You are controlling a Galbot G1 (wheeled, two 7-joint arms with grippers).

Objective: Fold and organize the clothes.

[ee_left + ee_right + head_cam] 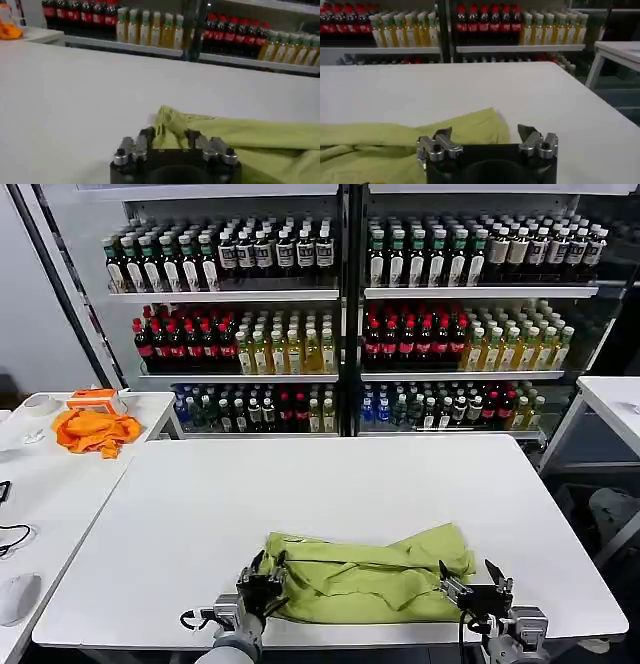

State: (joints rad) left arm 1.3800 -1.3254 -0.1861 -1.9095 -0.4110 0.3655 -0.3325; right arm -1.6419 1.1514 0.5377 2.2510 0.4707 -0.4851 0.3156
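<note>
A lime yellow-green T-shirt (365,579) lies folded into a long band near the front edge of the white table (300,484). My left gripper (262,576) is at the shirt's left end. In the left wrist view its fingers (146,136) stand close together on a raised bunch of the shirt (250,145), so the left gripper (169,135) is shut on it. My right gripper (472,584) sits at the shirt's right end. In the right wrist view the right gripper (484,132) is wide open, with the shirt's corner (470,125) lying flat just ahead of its jaws.
A bright orange cloth (95,429) lies on the side table (60,484) to the left, with a white rounded object (18,596) nearer me. Shelves of bottles (340,294) stand behind the table. Another white table (615,399) is at the right.
</note>
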